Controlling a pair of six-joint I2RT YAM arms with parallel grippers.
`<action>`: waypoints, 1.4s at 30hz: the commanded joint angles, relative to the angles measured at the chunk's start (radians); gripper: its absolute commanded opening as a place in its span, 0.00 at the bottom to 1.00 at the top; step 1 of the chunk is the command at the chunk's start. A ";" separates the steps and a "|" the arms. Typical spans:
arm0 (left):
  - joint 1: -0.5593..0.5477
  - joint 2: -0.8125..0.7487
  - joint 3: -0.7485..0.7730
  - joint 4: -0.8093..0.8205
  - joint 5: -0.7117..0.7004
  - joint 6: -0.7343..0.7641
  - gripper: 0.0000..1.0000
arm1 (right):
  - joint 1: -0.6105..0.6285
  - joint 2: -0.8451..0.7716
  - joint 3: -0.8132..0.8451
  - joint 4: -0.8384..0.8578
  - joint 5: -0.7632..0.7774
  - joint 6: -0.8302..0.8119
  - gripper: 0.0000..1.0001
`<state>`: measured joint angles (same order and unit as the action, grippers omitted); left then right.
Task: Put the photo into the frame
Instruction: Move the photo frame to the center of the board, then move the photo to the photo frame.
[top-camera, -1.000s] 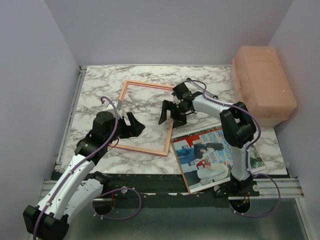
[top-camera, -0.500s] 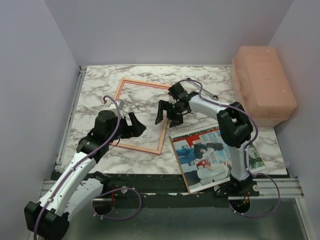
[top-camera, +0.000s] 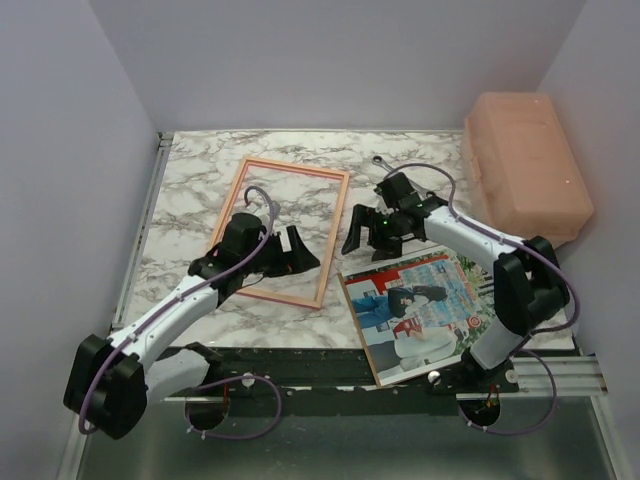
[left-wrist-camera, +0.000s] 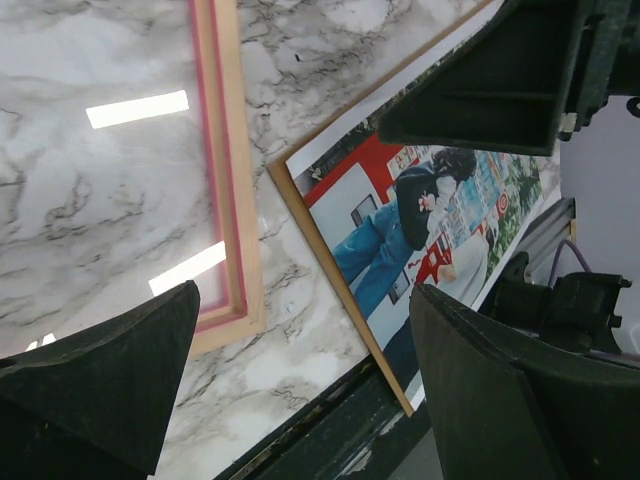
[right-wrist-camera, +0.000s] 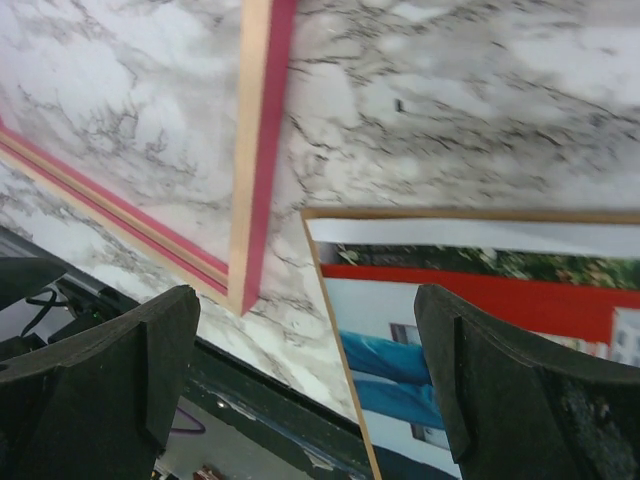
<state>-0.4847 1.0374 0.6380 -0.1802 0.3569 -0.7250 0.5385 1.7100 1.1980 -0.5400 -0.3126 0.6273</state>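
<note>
Where the top external view takes in the whole bench (top-camera: 190, 190), the frame (top-camera: 300, 166) lies flat at left of centre, and the photo (top-camera: 420, 320) lies picture side up at the near right edge. The two are near but apart, with marble showing between the frame's near right corner and the photo's far left corner. The left gripper (top-camera: 300, 250) hovers over the frame's right portion with its jaws wide and nothing in them. The right gripper (top-camera: 367, 240) hangs over bare marble between the frame's right rail and the photo, equally wide and empty. A salmon-pink box (top-camera: 525, 170) stands at the far right; only this view shows it.

Left wrist view: between the two spread fingers (left-wrist-camera: 100, 380), the frame's rail (left-wrist-camera: 232, 200) shows a pale wood surface uppermost with a pink strip along its inner edge, a detail lost from above. The photo (left-wrist-camera: 420, 220) rests on a brown backing panel (left-wrist-camera: 322, 250) that protrudes as a thin border. A dark finger of the right gripper intrudes at upper right.

Right wrist view: the same gap appears from the opposite side, with the frame's corner (right-wrist-camera: 260, 120) on the left and the photo's white margin and red band (right-wrist-camera: 500, 290) on the right, framed by widely parted fingers (right-wrist-camera: 520, 380).
</note>
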 joint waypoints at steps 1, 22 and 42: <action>-0.059 0.100 0.022 0.127 0.070 -0.062 0.89 | -0.044 -0.121 -0.113 0.001 0.005 -0.004 0.98; -0.201 0.548 0.164 0.346 0.140 -0.150 0.80 | -0.101 -0.527 -0.601 0.054 -0.001 0.143 0.98; -0.258 0.672 0.325 0.126 -0.028 -0.083 0.78 | -0.101 -0.536 -0.657 0.075 0.001 0.166 0.98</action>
<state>-0.7151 1.6848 0.8948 0.0406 0.4145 -0.8536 0.4431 1.1812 0.5587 -0.4847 -0.3191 0.7868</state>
